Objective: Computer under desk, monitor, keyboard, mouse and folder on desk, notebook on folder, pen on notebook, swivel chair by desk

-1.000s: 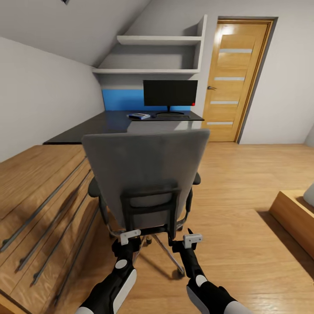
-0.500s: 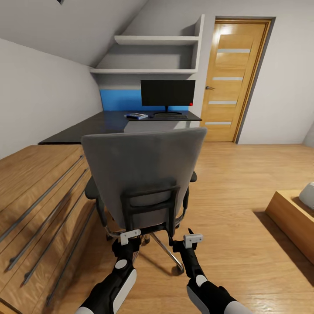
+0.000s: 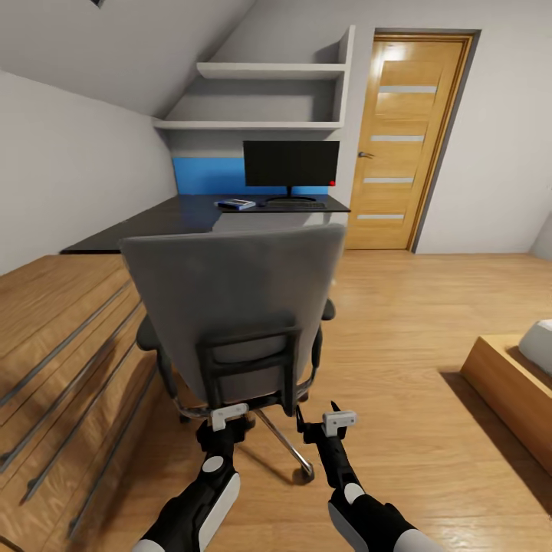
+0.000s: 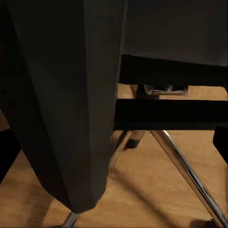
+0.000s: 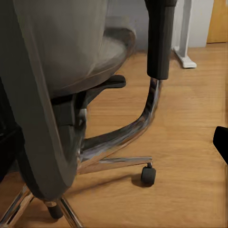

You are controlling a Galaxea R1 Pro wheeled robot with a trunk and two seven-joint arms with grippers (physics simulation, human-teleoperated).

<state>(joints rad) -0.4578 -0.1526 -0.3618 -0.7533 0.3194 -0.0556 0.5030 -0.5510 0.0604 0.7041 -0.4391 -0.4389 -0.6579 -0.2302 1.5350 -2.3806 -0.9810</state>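
- Since a second ago the swivel chair [image 3: 234,307] sits further left and a little higher in my head view, turned slightly, while the monitor, the door and the dresser have all slid left too, so much of that shift is my own camera moving.
- My two arms stay at the same spot at the bottom of the head view, just behind the chair's back.
- The left end effector [image 3: 228,418] is up against the lower black frame of the chair back; I cannot tell how wide its jaws stand, since a dark finger [image 4: 61,104] blocks most of the left wrist view.
- The right end effector [image 3: 337,420] hangs just beside the chair's right rear, near the chrome base; I cannot tell whether it is wide or narrow either.
- In the right wrist view I see the grey seat, a black armrest [image 5: 160,38] on its chrome bracket and one castor [image 5: 148,175] on the wood floor [image 3: 414,368].
- The surface [image 3: 176,218] lies beyond the chair, apart from it.
- On it the monitor [image 3: 291,163] stands upright, the keyboard [image 3: 296,205] lies just in front of its base, and the blue folder [image 3: 235,204] lies to the left of the keyboard with something dark on top.
- The wooden dresser [image 3: 54,360] runs along my left, and the door [image 3: 402,142] is shut to the right of the surface.
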